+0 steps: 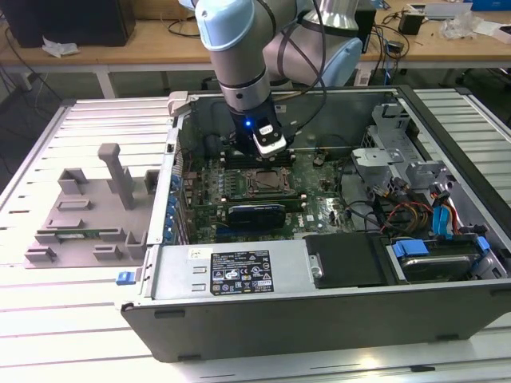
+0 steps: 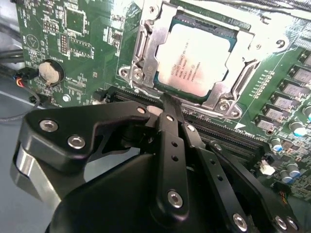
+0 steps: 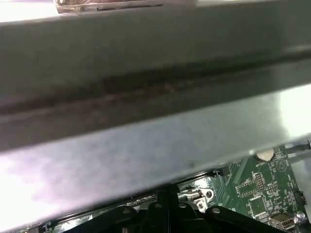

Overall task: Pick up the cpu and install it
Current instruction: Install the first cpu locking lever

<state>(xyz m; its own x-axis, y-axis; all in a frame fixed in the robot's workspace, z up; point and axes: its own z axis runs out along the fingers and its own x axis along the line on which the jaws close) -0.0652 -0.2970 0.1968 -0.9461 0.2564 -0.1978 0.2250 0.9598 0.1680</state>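
My electronics lab: open computer case point(image 1: 319, 295) on slatted metal table point(image 1: 48, 319), cable-strewn wooden benches point(image 1: 144, 44) behind.

A grey metal case wall point(image 3: 146, 97) looms close — green motherboard point(image 3: 262, 189) beneath, black claw point(image 3: 167, 213) linkage.

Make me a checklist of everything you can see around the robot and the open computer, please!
Surface: a pale slatted table carries the open computer case.
Job's things: the cpu, silver top up, lies in its socket on the green board.
Clutter: a grey plastic holder sits on the table at the exterior view's left.
Gripper: the gripper hangs beside the socket, its black fingers together, holding nothing.
Cables: blue, red and yellow wires lie inside the case at the exterior view's right.
Surroundings: a wooden bench with bits and wires stands behind.
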